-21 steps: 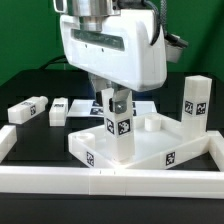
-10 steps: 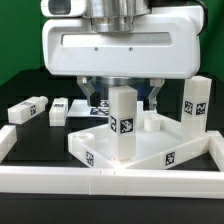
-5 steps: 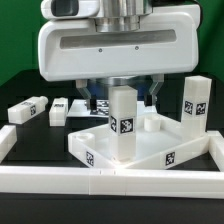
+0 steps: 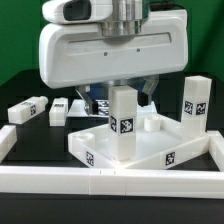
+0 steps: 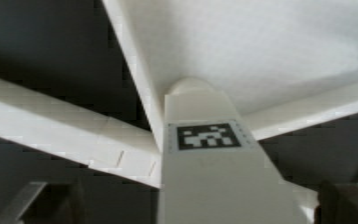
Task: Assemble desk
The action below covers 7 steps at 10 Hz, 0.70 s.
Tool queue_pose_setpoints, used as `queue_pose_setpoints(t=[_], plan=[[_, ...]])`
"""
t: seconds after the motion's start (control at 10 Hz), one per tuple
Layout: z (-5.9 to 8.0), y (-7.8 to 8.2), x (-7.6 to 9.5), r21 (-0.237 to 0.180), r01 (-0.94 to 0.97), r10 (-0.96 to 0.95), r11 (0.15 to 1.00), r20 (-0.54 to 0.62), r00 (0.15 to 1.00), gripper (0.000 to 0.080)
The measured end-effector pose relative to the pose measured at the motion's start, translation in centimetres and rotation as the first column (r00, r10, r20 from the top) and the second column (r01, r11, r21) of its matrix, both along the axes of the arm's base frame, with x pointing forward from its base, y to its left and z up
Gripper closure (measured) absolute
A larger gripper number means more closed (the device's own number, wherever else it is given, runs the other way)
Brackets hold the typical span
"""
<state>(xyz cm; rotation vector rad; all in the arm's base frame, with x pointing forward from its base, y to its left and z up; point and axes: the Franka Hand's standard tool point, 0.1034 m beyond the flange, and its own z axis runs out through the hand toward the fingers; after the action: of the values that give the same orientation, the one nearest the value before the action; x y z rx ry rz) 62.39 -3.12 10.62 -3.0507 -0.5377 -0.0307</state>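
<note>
- Exterior view: find the jaws spread wide and released, grasping nothing, with a dark finger (image 4: 93, 98) on either side of the upright leg (image 4: 121, 118) and clear of it.
- Note that leg standing in the near corner socket of the tabletop (image 4: 150, 152), which lies flat on the black counter (image 4: 45, 135) inside the white border rail (image 4: 110, 183).
- Count a second leg (image 4: 196, 103) upright at the exterior view's right, in the tabletop's right corner, and two loose legs (image 4: 28, 108) lying on the counter at the exterior view's left.
- Judge the step as seating this leg fully. It looks planted, but cannot tell whether it is turned home.
- To do it well: centre over the leg first, come down plumb, and close on two opposite flat faces rather than on the edges.
- Grip below the top end, turn without lifting, and watch for any lean in the socket.
- Expect hard, matte white plastic throughout: a square-section leg with crisp corners, and a tray-like tabletop with a raised rim.
- Expect smooth faces to slip under a light squeeze.
- Wrist view: look down along the leg (image 5: 211, 185), its black-and-white tag (image 5: 208, 137) facing the camera and its far end meeting the tabletop (image 5: 247, 40).
- Make out dark blurred fingers (image 5: 30, 198) flanking the leg with gaps on both sides, which confirms nothing is gripped.
- See the border rail (image 5: 51, 115) crossing as a pale band over the dark counter (image 5: 34, 40).
- Use the uneven gaps here to check centring before closing.
</note>
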Motion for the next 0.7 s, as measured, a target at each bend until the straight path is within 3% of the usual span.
queue_pose_setpoints(t=[0.1,0.3,0.7], plan=[[-0.07,-0.11,-0.03,0.000,0.002,-0.002,1.000,-0.001,1.000,0.0162],[-0.17,-0.13,-0.07,0.000,0.002,-0.002,1.000,-0.003,1.000,0.0515],[-0.20,-0.11,-0.08,0.003,0.115,-0.115,0.993,-0.008,0.993,0.0511]])
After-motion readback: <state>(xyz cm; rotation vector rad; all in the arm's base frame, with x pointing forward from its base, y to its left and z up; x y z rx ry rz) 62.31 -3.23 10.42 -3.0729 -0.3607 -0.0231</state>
